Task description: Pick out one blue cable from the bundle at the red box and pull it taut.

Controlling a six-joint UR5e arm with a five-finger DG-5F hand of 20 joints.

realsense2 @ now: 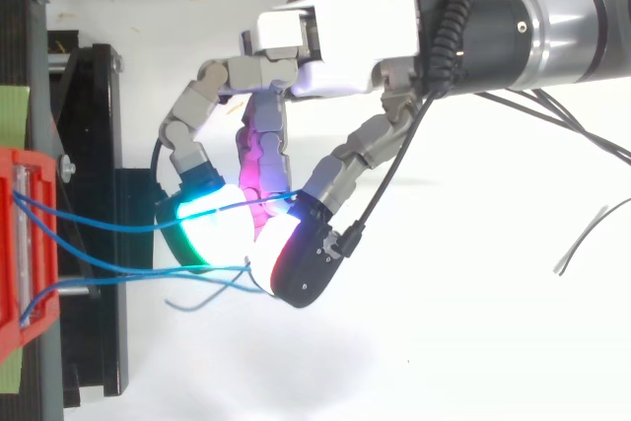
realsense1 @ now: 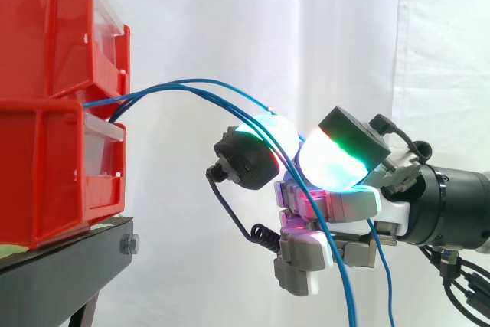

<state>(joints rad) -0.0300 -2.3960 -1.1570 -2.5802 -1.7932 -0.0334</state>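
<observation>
The blue cables (realsense1: 191,80) are seen leaving the gap between the upper and lower red box (realsense1: 53,166), which is stacked on a black stand (realsense1: 69,258). From there they arc across open air to the hand (realsense2: 335,22), are draped over it, and hang down below it. In the top view three strands are stretched between the box and the hand, while thinner loose ends are left dangling just beside the lower strand.

The hand is curled around the cables, with its glowing pads (realsense2: 212,224) drawn in towards each other and the strands running between them (how firmly any single strand is pinched cannot be told).

The cables are judged to be light, thin and limp, with a smooth jacket that could slip through soft pads. A hold is best taken on one strand alone, between two pad faces, on the free span near the hand rather than close to the box. Since the arc is slack, tension is not yet considered reached, and a neighbouring strand could easily be dragged along.
</observation>
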